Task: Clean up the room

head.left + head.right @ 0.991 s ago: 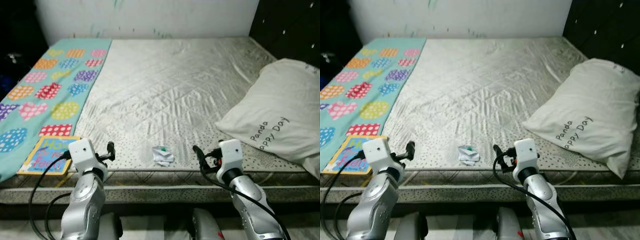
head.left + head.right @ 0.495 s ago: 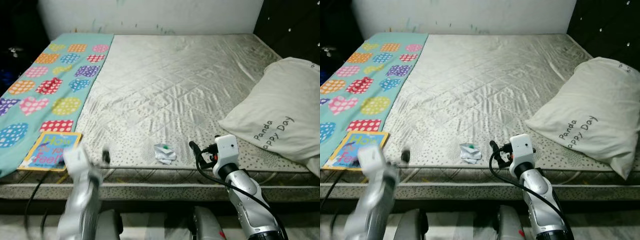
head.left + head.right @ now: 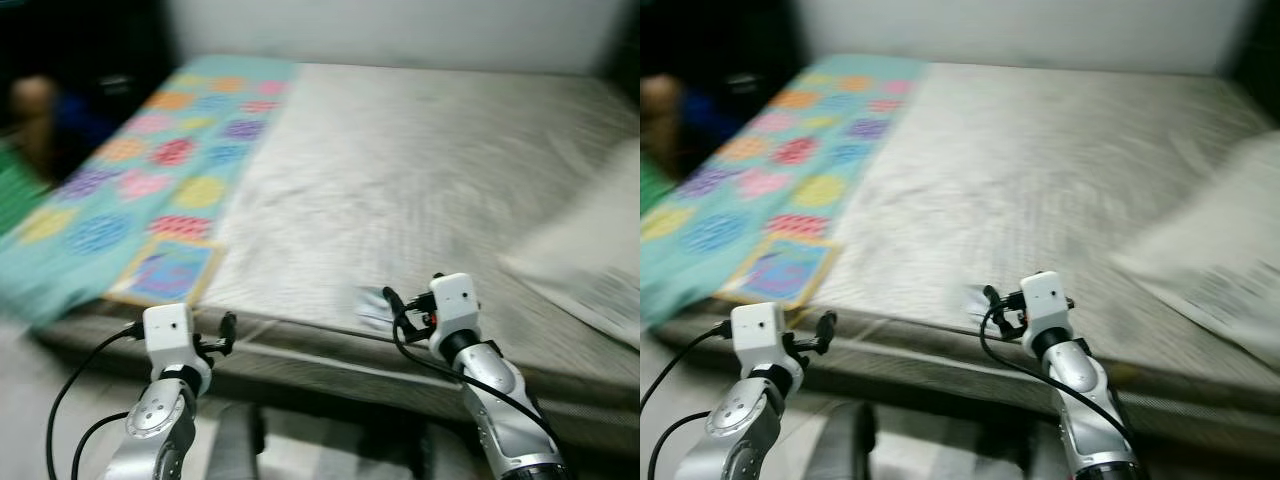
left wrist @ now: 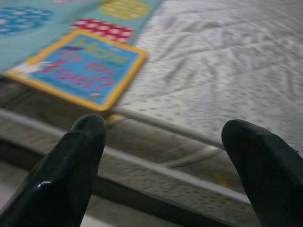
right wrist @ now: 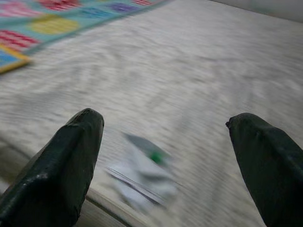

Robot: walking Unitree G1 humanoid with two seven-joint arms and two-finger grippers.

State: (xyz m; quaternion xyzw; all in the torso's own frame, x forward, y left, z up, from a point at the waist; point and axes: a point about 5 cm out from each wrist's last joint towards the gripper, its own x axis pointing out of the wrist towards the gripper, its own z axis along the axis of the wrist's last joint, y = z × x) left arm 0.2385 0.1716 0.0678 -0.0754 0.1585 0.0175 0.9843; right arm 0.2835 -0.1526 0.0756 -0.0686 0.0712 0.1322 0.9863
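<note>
A small crumpled white wrapper [image 3: 370, 304] with a green spot lies near the mattress's [image 3: 420, 170] front edge. My right gripper [image 3: 392, 300] hovers just right of it, open and holding nothing; in the right wrist view the wrapper [image 5: 144, 175] sits blurred between and below the two fingers [image 5: 71, 161]. A colourful picture book [image 3: 168, 270] rests on the front left corner, on the teal patterned blanket's [image 3: 150, 160] end. My left gripper [image 3: 228, 328] stands open before the bed's edge, right of the book [image 4: 78, 68], and holds nothing.
A white pillow [image 3: 600, 250] lies blurred at the right of the bed. The bed frame's front rail [image 3: 330, 360] runs just ahead of my left gripper. Blurred dark shapes [image 3: 40, 110] stand beyond the bed's left side. Pale floor [image 3: 40, 360] shows at lower left.
The whole picture has swung and blurred, so the camera has turned. My left arm shows clearly after a blurred move. Wrapper, book and pillow lie where they were on the bed.
</note>
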